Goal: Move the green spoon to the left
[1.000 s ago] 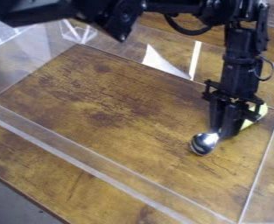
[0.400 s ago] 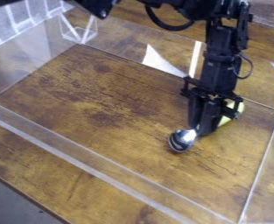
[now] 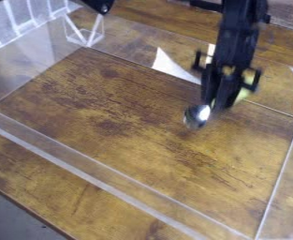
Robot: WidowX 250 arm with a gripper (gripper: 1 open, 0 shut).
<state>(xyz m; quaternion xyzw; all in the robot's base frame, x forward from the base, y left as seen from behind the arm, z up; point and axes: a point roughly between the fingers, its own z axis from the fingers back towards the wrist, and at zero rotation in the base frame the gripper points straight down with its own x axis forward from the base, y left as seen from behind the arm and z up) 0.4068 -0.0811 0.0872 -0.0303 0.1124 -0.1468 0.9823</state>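
Near the right side of the tabletop (image 3: 98, 112), inside the clear tray (image 3: 61, 150): gripper (image 3: 224, 89) pointing almost straight down, jaws narrowed onto the green handle of the spoon (image 3: 209, 105). Spoon hanging clear of the wood, long axis steep, shiny bowl lowest and toward the camera, handle up between the jaws. Free surface lying wide to the left in the camera view. Probably a sideways carry that way, then lowering and release.

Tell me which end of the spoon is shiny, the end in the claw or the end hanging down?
The hanging end: the green spoon has a silver bowl below the claw, while the claw grips its yellow-green handle.
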